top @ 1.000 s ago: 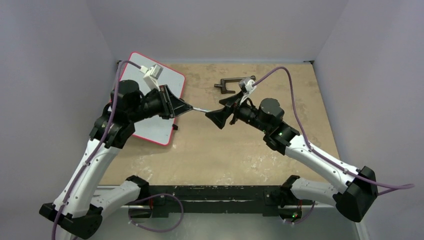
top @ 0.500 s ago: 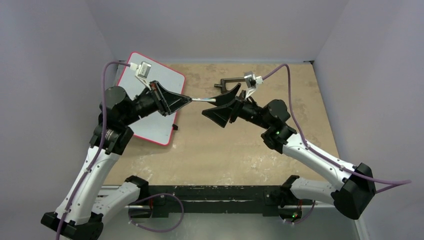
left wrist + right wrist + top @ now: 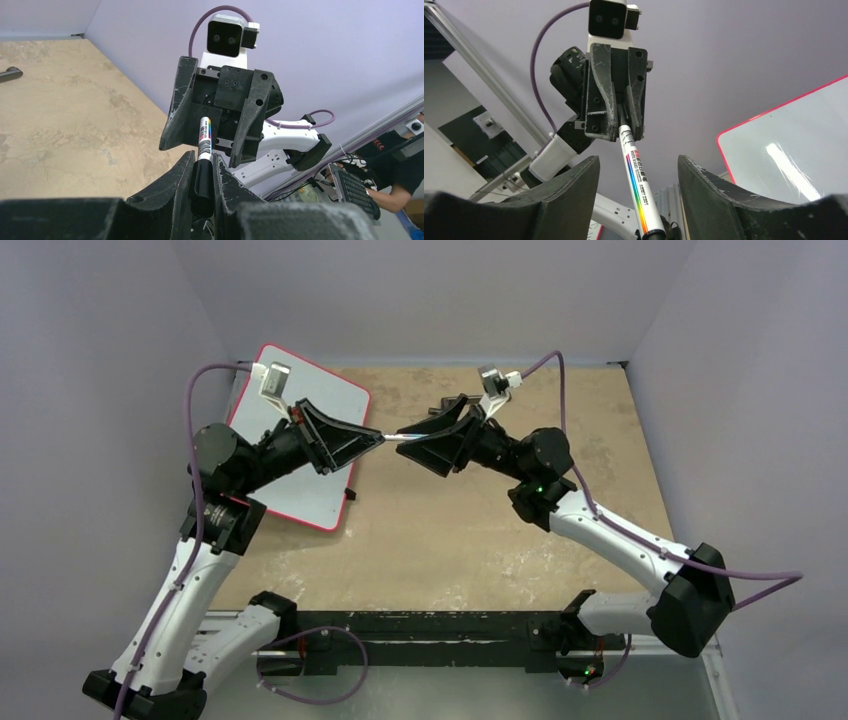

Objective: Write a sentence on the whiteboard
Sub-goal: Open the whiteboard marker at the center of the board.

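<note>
A white marker (image 3: 397,438) with a rainbow stripe hangs in mid-air over the table. My left gripper (image 3: 378,438) is shut on its black end (image 3: 206,175). My right gripper (image 3: 418,445) faces it, open; its fingers straddle the marker's white barrel (image 3: 638,185) with gaps on both sides and no contact. The same gripper (image 3: 638,159) appears in the right wrist view, the left gripper (image 3: 202,157) in its own. The red-rimmed whiteboard (image 3: 335,390) lies flat at the back left, partly hidden under my left arm. What shows of it (image 3: 794,150) is blank; the sentence is not in view.
A small black clip (image 3: 350,494) sits at the whiteboard's near right edge. A dark bar-shaped object (image 3: 10,74) lies on the brown table toward the back, mostly hidden behind my right gripper. Purple walls enclose the back and sides.
My right gripper has moved up and left onto the marker and its jaws have narrowed. My left arm has swung its wrist back and lifted, with the marker still held.
</note>
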`<state>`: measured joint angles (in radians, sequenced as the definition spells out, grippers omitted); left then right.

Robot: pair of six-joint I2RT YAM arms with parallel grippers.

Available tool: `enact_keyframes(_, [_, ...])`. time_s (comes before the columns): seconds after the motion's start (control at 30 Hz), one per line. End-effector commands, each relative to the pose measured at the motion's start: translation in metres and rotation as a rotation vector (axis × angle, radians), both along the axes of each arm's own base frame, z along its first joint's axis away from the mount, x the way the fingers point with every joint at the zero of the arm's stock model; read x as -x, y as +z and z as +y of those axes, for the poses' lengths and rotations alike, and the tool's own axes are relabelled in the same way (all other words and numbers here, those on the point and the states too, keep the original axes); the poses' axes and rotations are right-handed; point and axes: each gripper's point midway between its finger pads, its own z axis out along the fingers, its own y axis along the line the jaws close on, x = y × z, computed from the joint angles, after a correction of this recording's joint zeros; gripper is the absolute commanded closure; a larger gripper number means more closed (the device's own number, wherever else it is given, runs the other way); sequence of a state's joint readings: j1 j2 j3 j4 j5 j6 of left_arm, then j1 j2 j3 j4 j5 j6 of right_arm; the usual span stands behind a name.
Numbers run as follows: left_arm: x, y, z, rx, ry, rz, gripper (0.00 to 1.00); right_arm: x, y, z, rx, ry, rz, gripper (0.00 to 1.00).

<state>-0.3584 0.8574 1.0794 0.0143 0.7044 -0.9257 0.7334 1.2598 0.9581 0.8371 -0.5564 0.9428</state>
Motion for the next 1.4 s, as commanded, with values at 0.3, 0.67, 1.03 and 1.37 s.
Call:
enact_keyframes(0.3, [0.023, 0.034, 0.005, 0.047, -0.045, -0.065, 1.00, 0.028, 0.054, -0.011, -0.111, 0.108, -0.097, 0.68])
enact_keyframes(0.67, [0.022, 0.030, -0.001, 0.028, -0.093, -0.039, 1.00, 0.024, 0.049, -0.008, -0.106, 0.109, -0.078, 0.70])
enact_keyframes(1.03, [0.018, 0.020, -0.006, -0.031, -0.128, -0.002, 1.00, 0.023, 0.042, -0.003, -0.086, 0.127, -0.073, 0.76])
enact_keyframes(1.37, [0.021, 0.014, -0.005, -0.096, -0.138, -0.003, 1.00, 0.024, 0.040, -0.003, -0.072, 0.128, -0.083, 0.79])
